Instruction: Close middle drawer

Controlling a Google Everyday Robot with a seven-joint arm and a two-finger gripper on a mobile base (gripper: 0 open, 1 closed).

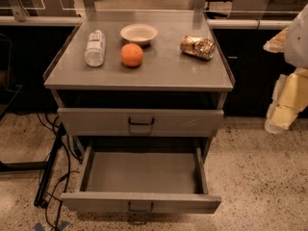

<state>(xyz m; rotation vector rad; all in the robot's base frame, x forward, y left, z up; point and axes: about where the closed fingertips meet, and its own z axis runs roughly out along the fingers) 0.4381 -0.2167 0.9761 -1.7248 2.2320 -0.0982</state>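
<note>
A water bottle [95, 47] lies on its side on the tabletop [163, 76], with an orange [132, 55] and a bowl [139, 33] beside it. Below, the middle drawer [168, 202] is pulled fully out and looks empty, so its front panel faces forward, ready for a push. A crumpled foil packet [197, 47] sits further right. The end effector [285, 105] hangs well right of the cabinet, touching nothing; it is fully open
</note>
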